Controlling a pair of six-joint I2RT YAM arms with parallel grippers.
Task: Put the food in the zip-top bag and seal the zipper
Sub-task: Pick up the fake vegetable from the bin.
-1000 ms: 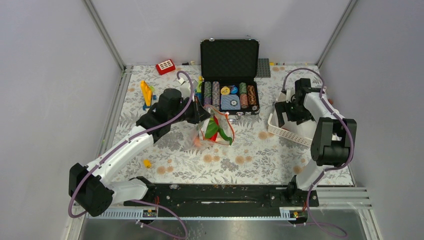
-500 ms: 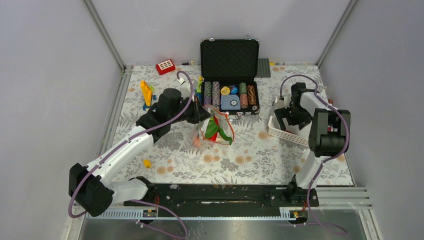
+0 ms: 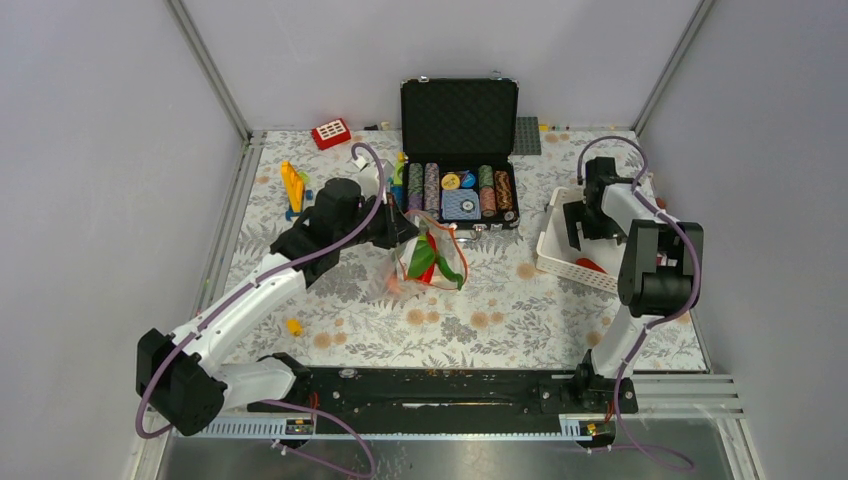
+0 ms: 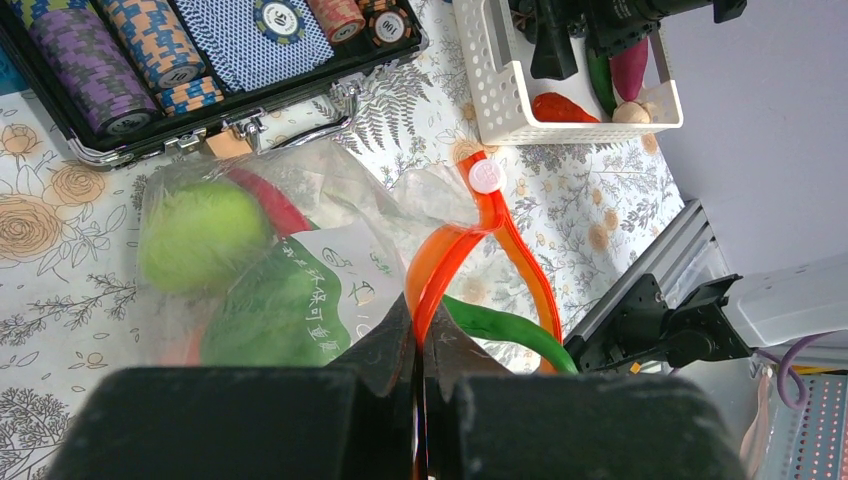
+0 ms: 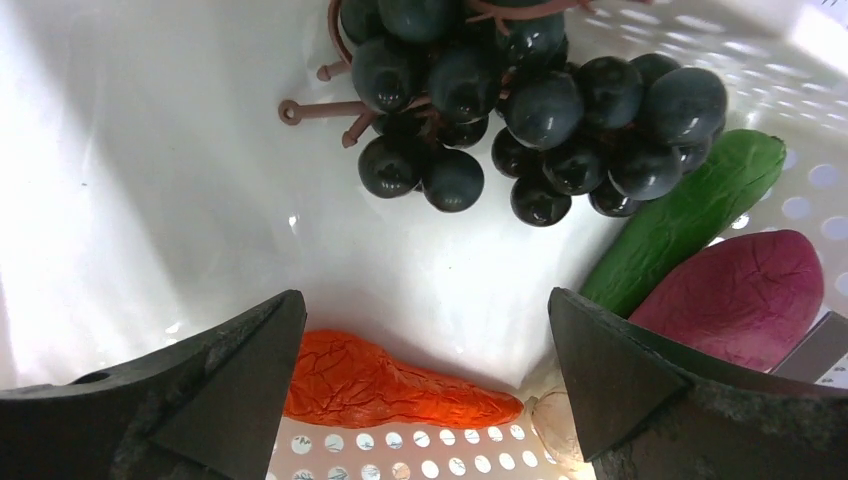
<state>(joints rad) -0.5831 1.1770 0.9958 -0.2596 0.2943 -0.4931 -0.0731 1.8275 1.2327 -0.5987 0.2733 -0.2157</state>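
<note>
The clear zip-top bag (image 3: 425,262) lies mid-table with its mouth gaping. My left gripper (image 4: 418,335) is shut on its orange-red zipper (image 4: 440,255), which loops up from the jaws. Inside the bag (image 4: 330,200) are a green ball (image 4: 200,232), a leafy green piece (image 4: 275,320) and a red piece (image 4: 275,205); a green pod (image 4: 500,330) sits at the mouth. My right gripper (image 5: 425,298) hangs open inside the white basket (image 3: 560,262), over an orange-red food piece (image 5: 390,385). Dark grapes (image 5: 530,90), a green cucumber (image 5: 690,215), a magenta piece (image 5: 740,295) and a whitish piece (image 5: 555,425) lie around it.
An open black case of poker chips (image 3: 460,190) stands just behind the bag. Yellow and blue blocks (image 3: 292,188), a red block (image 3: 331,133) and a grey plate (image 3: 527,135) lie at the back. A small yellow piece (image 3: 293,326) is near the left arm.
My right gripper has shifted about inside the basket and stays open; a red piece now shows at the basket's near side. The left arm and the bag have not moved.
</note>
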